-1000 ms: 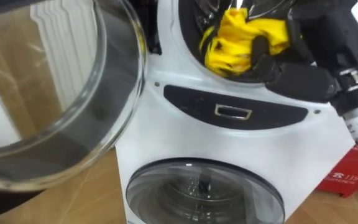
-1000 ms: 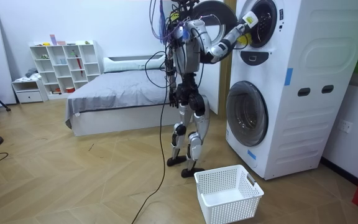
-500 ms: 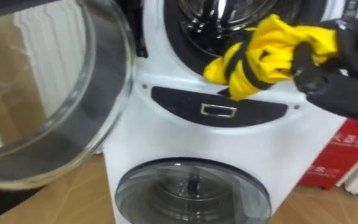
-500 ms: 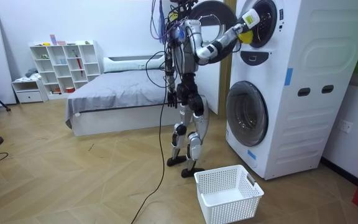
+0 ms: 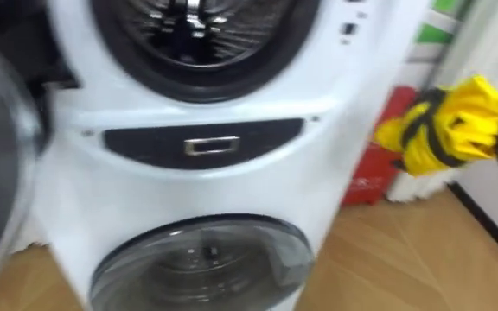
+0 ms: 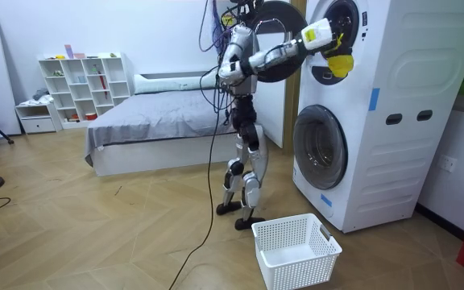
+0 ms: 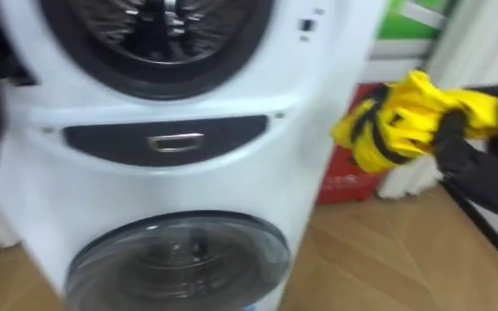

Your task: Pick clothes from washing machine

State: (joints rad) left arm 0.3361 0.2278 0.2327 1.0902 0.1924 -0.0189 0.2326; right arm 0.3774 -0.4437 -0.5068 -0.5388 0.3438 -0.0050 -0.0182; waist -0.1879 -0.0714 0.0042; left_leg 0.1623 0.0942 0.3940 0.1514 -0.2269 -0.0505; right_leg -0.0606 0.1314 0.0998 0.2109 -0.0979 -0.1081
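Yellow cloth (image 5: 452, 125) out of the drum (image 5: 201, 26), gripped in right hand (image 7: 482, 168).
A second earlier the cloth sat bunched in the drum mouth; now it had come clear and was held in open air, the dark fingers (image 7: 377, 130) curled tight round it. The drum lay up and to the left of the fingers, well apart, with no other cloth in the part that showed. The robot stood before the washer (image 5: 232, 181), right arm stretched out. The basket (image 6: 295, 250) sat on the floor far below the fingers, by the robot's feet. Judged: the pull-out was done, and lowering the cloth to the basket likely remained.
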